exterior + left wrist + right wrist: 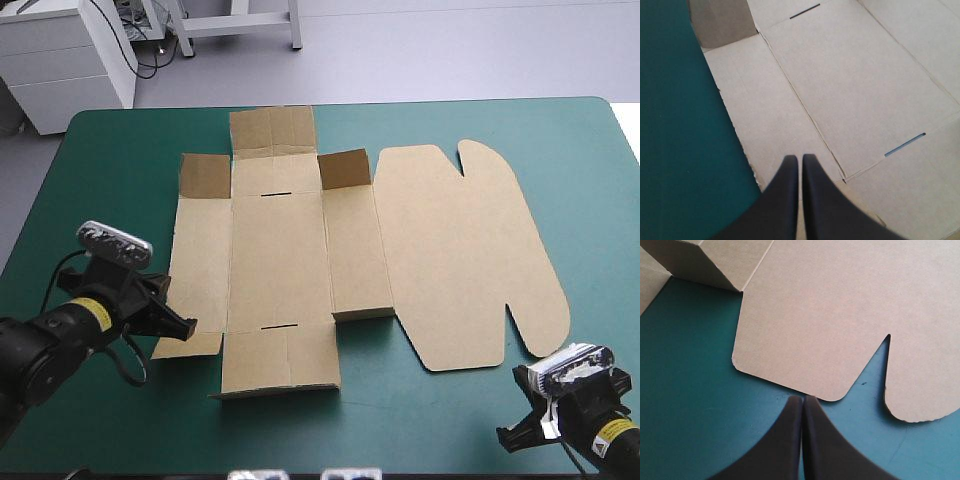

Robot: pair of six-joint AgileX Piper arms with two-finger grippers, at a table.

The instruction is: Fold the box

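Your cut sheet of brown board, the box [280, 260], lies almost flat in the middle of the teal-green table cover [110, 170]. Its long axis runs left to right, with the rounded lid panel [460, 250] toward your right arm. The left gripper [183, 325] is the nearer: its black fingers are pressed together on nothing, the tip over the box's near left corner. The right gripper [512, 437], likewise closed and empty, hangs over bare cover just short of the lid's near edge. Two small far corner flaps [345, 168] tilt up.
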